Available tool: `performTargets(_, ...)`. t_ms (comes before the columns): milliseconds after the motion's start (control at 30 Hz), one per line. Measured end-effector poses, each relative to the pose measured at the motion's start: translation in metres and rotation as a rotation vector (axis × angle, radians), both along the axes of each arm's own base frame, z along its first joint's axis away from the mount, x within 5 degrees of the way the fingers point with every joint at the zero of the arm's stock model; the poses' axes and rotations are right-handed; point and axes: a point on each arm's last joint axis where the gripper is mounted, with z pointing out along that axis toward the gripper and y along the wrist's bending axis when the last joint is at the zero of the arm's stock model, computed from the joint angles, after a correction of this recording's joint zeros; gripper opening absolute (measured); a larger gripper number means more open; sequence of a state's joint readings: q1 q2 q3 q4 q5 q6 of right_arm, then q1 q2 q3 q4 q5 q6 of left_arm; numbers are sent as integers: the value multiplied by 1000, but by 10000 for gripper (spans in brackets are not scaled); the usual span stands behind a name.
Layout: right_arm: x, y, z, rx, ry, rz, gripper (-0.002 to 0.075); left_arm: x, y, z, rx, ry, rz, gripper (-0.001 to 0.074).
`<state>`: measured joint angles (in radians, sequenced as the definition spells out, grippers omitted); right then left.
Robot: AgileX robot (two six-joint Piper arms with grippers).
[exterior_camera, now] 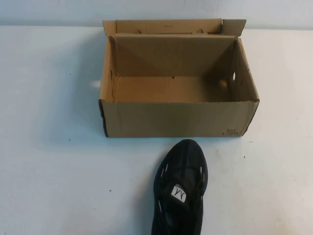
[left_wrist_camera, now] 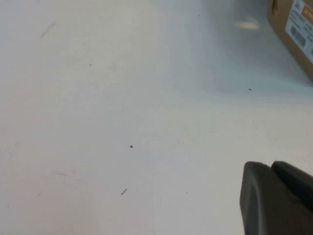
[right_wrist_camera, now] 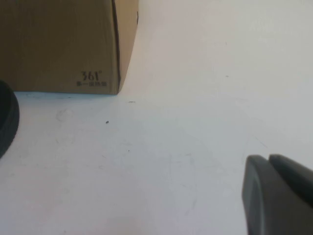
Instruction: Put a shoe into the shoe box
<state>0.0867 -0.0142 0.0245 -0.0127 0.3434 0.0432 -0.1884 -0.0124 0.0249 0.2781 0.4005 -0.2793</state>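
Note:
The black shoe [exterior_camera: 180, 191] lies on the white table in front of the box, toe toward it, its white tongue label up. The open brown shoe box [exterior_camera: 178, 117] stands at the middle back, empty, flaps up, a round hole in its right end. In the right wrist view the box's corner [right_wrist_camera: 63, 44] and the shoe's edge [right_wrist_camera: 7, 122] show. My right gripper [right_wrist_camera: 269, 164] is shut and empty above bare table, right of the shoe. My left gripper [left_wrist_camera: 269, 169] is shut and empty above bare table left of the box [left_wrist_camera: 293, 29]. Neither arm shows in the high view.
The white table [exterior_camera: 54, 161] spreads to the left and right of the box and shoe. A pale wall runs along the table's far edge.

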Motion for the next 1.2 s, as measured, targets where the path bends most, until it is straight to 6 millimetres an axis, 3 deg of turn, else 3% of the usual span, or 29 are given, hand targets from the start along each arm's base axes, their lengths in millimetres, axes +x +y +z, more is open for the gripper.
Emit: performTargets(1200, 0, 0, 0, 0, -2, 0, -16, 0, 0, 1, -2, -12, -3, -1)
